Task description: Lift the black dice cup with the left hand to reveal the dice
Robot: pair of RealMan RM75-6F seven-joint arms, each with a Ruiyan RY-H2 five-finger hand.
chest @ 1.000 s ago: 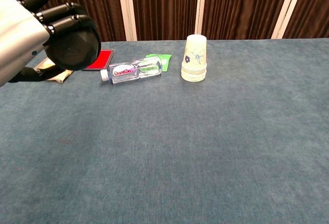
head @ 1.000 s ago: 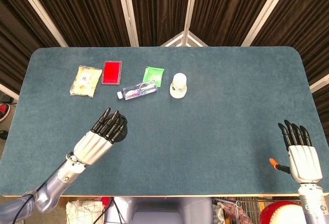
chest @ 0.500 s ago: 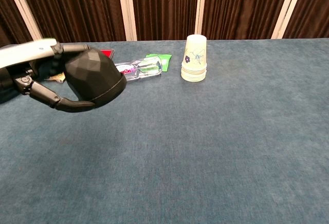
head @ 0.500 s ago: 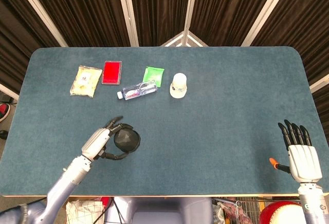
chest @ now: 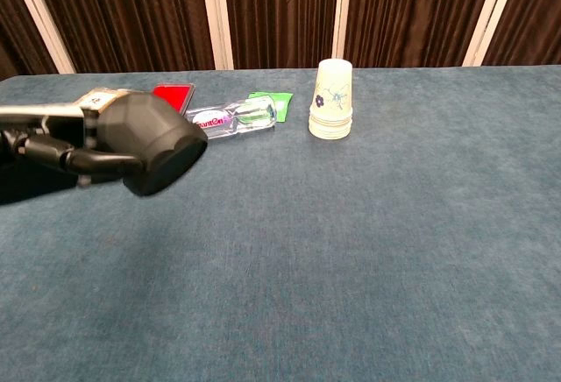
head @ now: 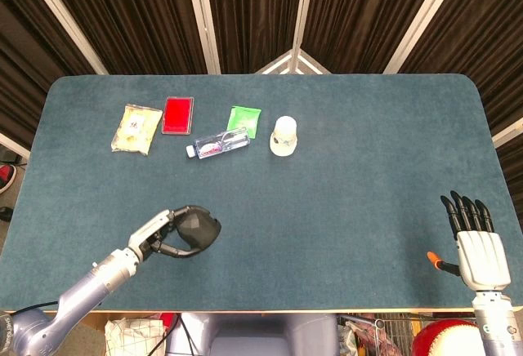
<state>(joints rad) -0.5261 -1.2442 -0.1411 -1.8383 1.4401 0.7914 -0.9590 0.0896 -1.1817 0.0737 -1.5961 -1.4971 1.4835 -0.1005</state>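
Note:
My left hand grips the black dice cup near the table's front left. In the chest view the cup hangs above the cloth, tilted with its mouth facing right and down, and the left hand wraps it from the left. No dice show in either view. My right hand hovers open above the front right corner, holding nothing; the chest view does not show it.
At the back left lie a yellow snack packet, a red box, a small water bottle and a green packet. A stack of paper cups stands beside them. The blue table edge runs along the front.
My left hand has lowered and drawn back toward the front edge with the cup in it. The cup has tipped further onto its side. The right hand stayed still.

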